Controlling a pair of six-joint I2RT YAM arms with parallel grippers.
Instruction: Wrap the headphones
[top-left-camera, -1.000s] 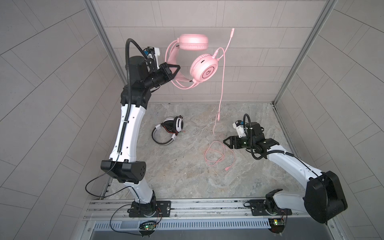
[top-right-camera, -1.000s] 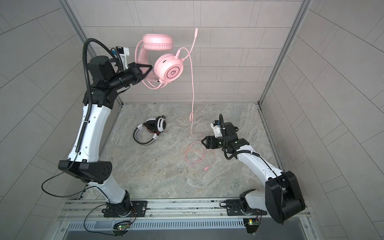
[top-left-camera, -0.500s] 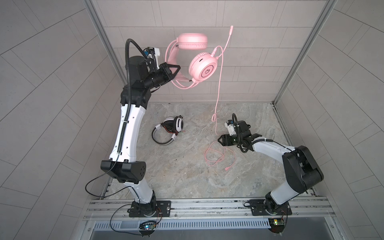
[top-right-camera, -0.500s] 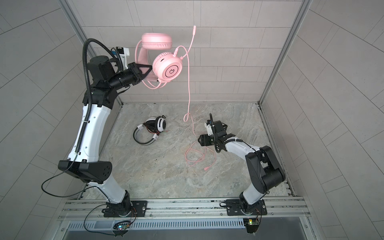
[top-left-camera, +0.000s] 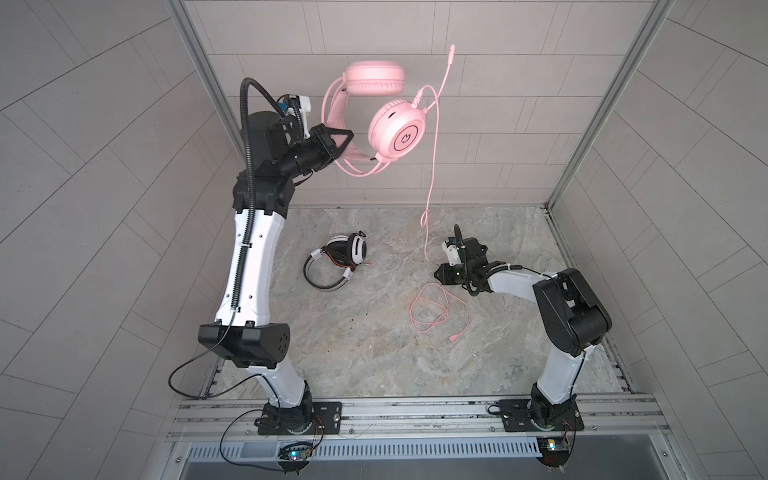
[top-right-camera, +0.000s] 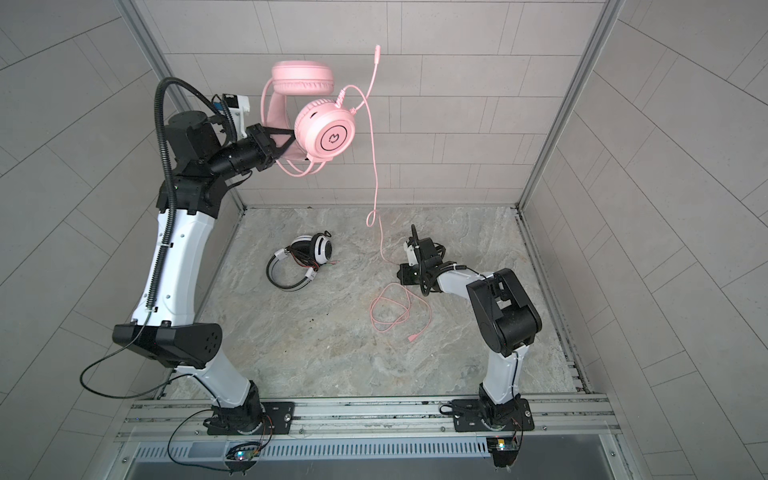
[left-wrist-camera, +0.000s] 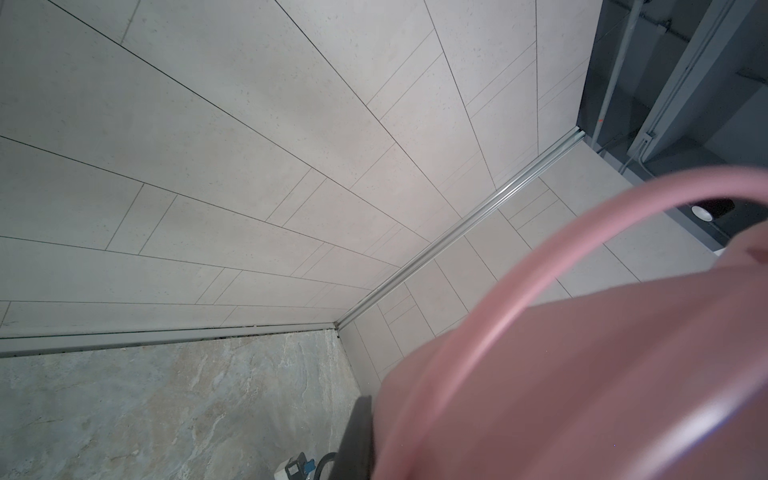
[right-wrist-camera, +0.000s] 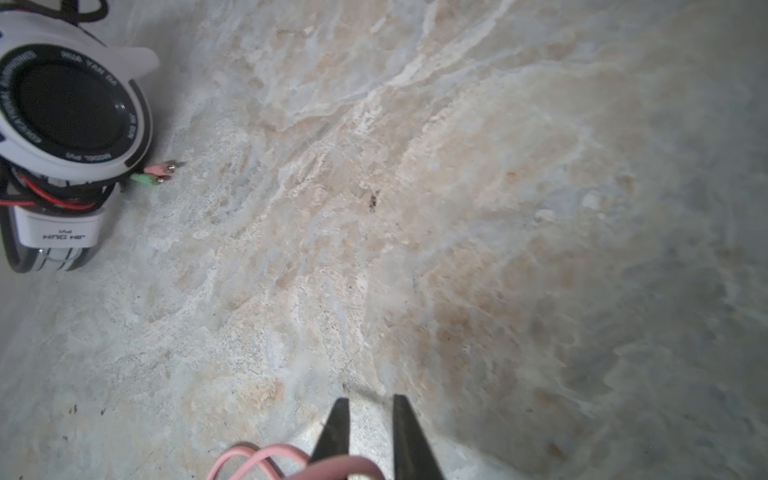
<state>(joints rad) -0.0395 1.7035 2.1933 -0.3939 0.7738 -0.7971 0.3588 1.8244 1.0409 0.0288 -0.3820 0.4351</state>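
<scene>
Left gripper (top-left-camera: 347, 143) clamps pink headset (top-left-camera: 397, 133) aloft. Right gripper (right-wrist-camera: 370, 399), jaws nearly together on cord (right-wrist-camera: 345, 467), should wind it around the headband (top-left-camera: 334, 112), keeping gentle tension.

Bright, even, diffuse light in both top views; shadows on the table (top-left-camera: 374, 353) soft and faint. Wall lines bow at the edges. Left wrist view dimmer, bluish, pink headset (left-wrist-camera: 582, 374) too close, fully defocused. Right wrist view smeared, darkening to one side, pink cord (right-wrist-camera: 257, 455) blurry.
</scene>
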